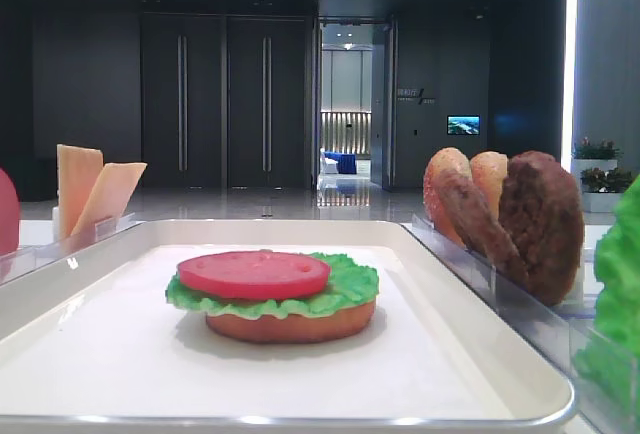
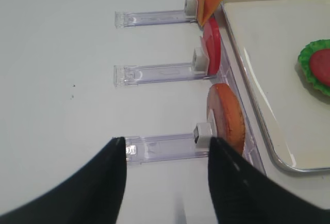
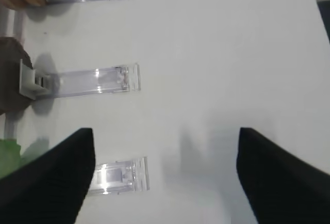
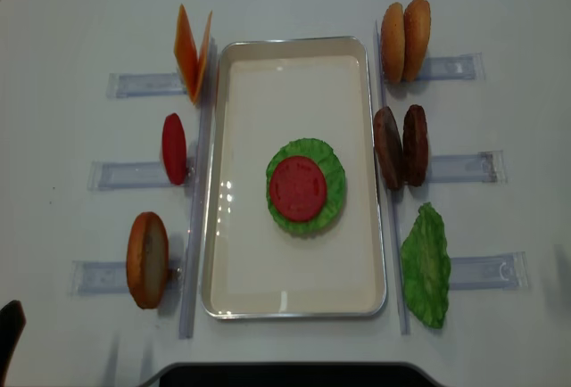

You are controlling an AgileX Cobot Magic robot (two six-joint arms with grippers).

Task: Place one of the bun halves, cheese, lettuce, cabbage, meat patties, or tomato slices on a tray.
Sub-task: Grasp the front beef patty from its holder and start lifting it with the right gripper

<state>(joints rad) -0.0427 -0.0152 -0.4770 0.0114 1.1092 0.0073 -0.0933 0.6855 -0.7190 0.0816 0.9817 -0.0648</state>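
On the tray (image 4: 294, 302) we have a bun half (image 1: 290, 322), lettuce (image 4: 330, 177) and a tomato slice (image 4: 298, 188) stacked. Both grippers, right (image 3: 165, 177) and left (image 2: 165, 180), stand wide and empty over the table. We judge a meat patty (image 4: 413, 144) comes next.

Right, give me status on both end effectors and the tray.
Left end effector open, empty. Right end effector open, empty, over bare table. Tray holds bun half, lettuce, tomato slice. Meat patties racked, nothing in the way.
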